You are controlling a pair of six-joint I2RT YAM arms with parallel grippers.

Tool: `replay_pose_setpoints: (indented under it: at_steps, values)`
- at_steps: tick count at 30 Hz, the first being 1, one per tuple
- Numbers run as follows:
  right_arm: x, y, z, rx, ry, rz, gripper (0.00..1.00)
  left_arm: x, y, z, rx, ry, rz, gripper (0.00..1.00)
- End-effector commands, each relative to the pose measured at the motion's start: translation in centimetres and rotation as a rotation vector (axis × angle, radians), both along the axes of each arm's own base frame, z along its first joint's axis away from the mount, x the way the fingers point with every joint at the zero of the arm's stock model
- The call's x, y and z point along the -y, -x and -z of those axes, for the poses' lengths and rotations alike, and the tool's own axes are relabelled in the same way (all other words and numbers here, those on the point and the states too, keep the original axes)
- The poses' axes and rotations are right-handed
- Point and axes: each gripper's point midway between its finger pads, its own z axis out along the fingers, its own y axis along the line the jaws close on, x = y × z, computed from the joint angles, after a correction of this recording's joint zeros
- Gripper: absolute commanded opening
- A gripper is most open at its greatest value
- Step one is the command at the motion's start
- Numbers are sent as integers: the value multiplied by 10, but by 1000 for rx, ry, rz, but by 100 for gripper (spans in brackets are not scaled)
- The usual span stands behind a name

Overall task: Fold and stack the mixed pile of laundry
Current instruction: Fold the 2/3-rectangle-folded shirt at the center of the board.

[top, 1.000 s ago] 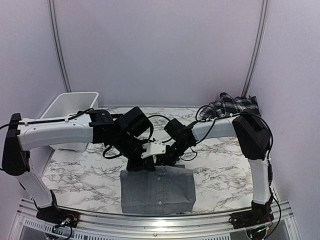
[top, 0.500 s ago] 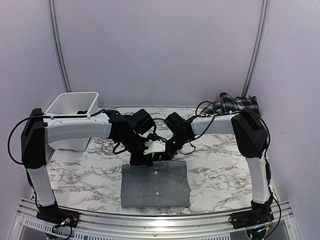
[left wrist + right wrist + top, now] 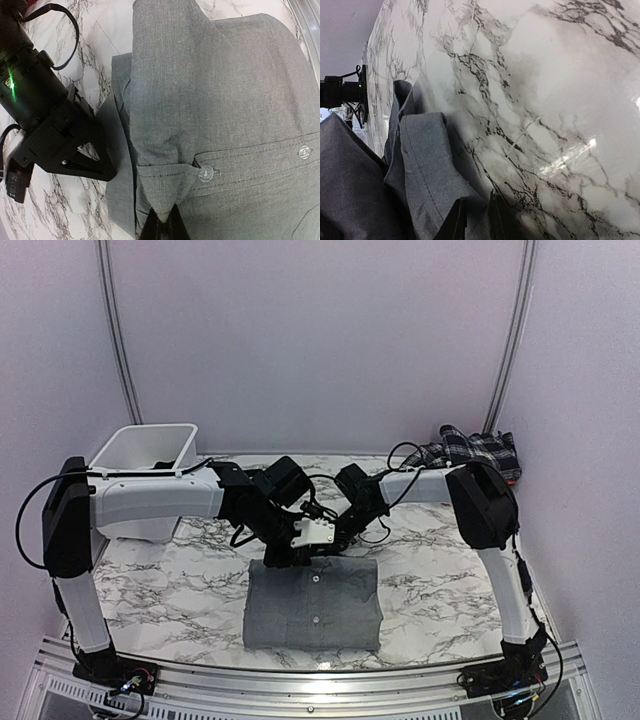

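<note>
Meeting at the far edge of a folded grey collared button shirt [image 3: 312,602] on a white marble table [image 3: 160,585] — left gripper [image 3: 283,558], right gripper [image 3: 325,548]. Left wrist: jaws pinched shut on a shirt fold. Right wrist: jaws part open around the shirt's hem.

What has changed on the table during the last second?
The left gripper, holding the far edge of the grey shirt throughout, drew it a little away from the near edge. The left arm's elbow swung inward. The white basket and the plaid piece stayed put.
</note>
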Motion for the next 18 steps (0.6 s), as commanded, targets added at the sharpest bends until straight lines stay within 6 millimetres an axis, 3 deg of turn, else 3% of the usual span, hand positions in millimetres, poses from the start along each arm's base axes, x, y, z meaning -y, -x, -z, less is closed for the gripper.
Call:
replay_pose_setpoints:
  at_steps: [1,12,16,18]
  values:
    - [0,28,19,-44,41,-70,17,4,-15,-3,82,9,22,0]
    - [-1,52,15,-69,14,-109,13,8,-41,-2,139,15,19,0]
    - [-1,44,9,-46,18,-93,15,6,-47,8,147,12,5,0]
    - [0,29,0,-14,18,-65,23,5,-51,15,159,11,0,0]
